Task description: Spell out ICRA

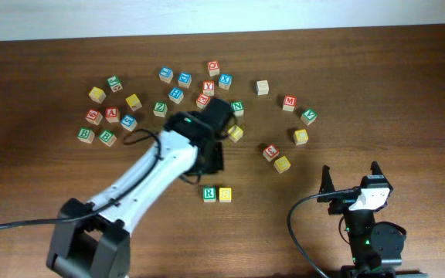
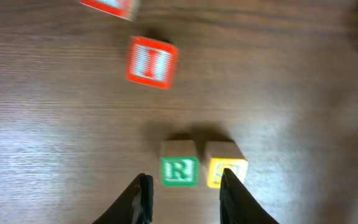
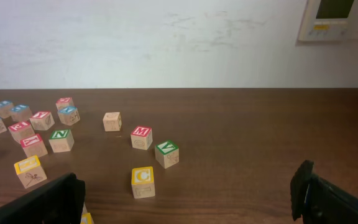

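Currently in hand: building the word row, by my reading. Only two blocks stand at 6 o'clock from the centre of the table (image 1: 408, 69), so ICRA is far from spelled.
Row as it stands: a green R block (image 1: 208, 193), with a yellow block (image 1: 225, 194) a small gap away at its 3 o'clock. The yellow block's letter is too blurred to read.
Left gripper (image 2: 185, 180): hovers over that pair, fingers spread and holding nothing. The R block shows between them in the wrist view.
Right gripper (image 1: 351, 176): waits at 5 o'clock above the table, fingers wide apart and empty.
Red I block (image 2: 151, 62): lies flat with its letter up, slightly skewed, at 11 o'clock from the R block in the left wrist view. It is well apart from the row, with bare wood around it.
Yellow C block (image 3: 143, 180): sits near the right arm, close to a green V block (image 3: 166, 153) and a red M block (image 3: 142, 137).
Next move: probably fetching a missing letter. For the I, that calls for squaring the open fingers to its skewed sides, lowering, closing, then setting it at 9 o'clock of the R with room left for the C.
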{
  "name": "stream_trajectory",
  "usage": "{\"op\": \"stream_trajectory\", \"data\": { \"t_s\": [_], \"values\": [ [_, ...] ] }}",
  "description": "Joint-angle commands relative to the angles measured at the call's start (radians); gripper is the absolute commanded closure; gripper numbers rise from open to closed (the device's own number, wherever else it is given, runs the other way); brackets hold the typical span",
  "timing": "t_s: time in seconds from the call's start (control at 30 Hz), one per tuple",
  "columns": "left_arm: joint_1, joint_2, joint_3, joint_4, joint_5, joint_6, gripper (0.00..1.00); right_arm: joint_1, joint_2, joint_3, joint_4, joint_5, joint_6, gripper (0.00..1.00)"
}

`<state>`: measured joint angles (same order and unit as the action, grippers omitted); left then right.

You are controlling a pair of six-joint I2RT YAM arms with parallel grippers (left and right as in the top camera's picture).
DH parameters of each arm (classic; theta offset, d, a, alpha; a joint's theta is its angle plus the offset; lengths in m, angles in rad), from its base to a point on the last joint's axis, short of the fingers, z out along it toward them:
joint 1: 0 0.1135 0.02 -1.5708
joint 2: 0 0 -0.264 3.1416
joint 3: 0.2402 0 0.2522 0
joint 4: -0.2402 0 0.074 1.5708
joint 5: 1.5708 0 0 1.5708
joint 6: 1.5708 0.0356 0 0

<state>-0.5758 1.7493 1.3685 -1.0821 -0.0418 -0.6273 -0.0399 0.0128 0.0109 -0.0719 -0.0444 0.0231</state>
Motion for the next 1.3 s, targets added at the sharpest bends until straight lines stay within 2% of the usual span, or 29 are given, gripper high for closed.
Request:
{"op": "stream_trajectory", "data": {
  "t_s": [0.0,0.07,0.1,0.2,0.27,0.3,0.37,0.4,0.5,0.73,0.83,1.03,1.23,1.27],
  "values": [
    [0.117,-0.014,-0.011,-0.013,0.004,0.011,0.68,-0.006,-0.006,-0.005,-0.006,0.004,0.003,0.02],
    [0.163,-0.014,-0.016,-0.020,0.004,0.012,0.44,-0.006,-0.006,-0.005,-0.006,0.004,0.003,0.02],
    [0.179,-0.014,-0.029,-0.019,0.004,0.012,0.37,-0.006,-0.006,-0.005,-0.006,0.004,0.003,0.02],
    [0.184,-0.014,-0.079,-0.018,0.005,0.012,0.41,-0.006,-0.006,-0.005,-0.006,0.004,0.003,0.02],
    [0.184,-0.014,-0.102,-0.018,0.046,0.016,0.55,-0.006,-0.006,-0.005,-0.006,0.004,0.003,0.02],
    [0.183,-0.014,-0.106,-0.018,0.089,0.017,0.55,-0.006,-0.006,-0.005,-0.006,0.004,0.003,0.02],
    [0.174,-0.014,-0.108,0.007,0.201,0.098,0.52,-0.006,-0.006,-0.005,-0.006,0.004,0.003,0.02],
    [0.164,-0.014,-0.108,0.008,0.209,0.106,0.52,-0.006,-0.006,-0.005,-0.006,0.004,0.003,0.01],
    [0.123,-0.014,-0.148,0.032,0.203,0.105,0.52,-0.006,-0.006,-0.005,-0.006,0.004,0.003,0.02],
    [0.079,-0.014,-0.317,0.205,0.203,0.052,0.53,-0.006,-0.006,-0.005,-0.006,0.004,0.003,0.02],
    [0.078,-0.014,-0.317,0.217,0.203,0.053,0.52,-0.006,-0.006,-0.005,-0.006,0.004,0.003,0.02],
    [0.095,-0.014,-0.317,0.212,0.097,0.051,0.57,-0.006,-0.006,-0.005,-0.006,0.004,0.003,0.02],
    [0.173,-0.018,-0.316,0.188,0.098,0.054,0.57,-0.006,-0.006,-0.005,-0.006,0.004,0.003,0.02],
    [0.173,-0.027,-0.311,0.183,0.098,0.085,0.58,-0.006,-0.006,-0.005,-0.006,0.004,0.003,0.02]
  ]
}}
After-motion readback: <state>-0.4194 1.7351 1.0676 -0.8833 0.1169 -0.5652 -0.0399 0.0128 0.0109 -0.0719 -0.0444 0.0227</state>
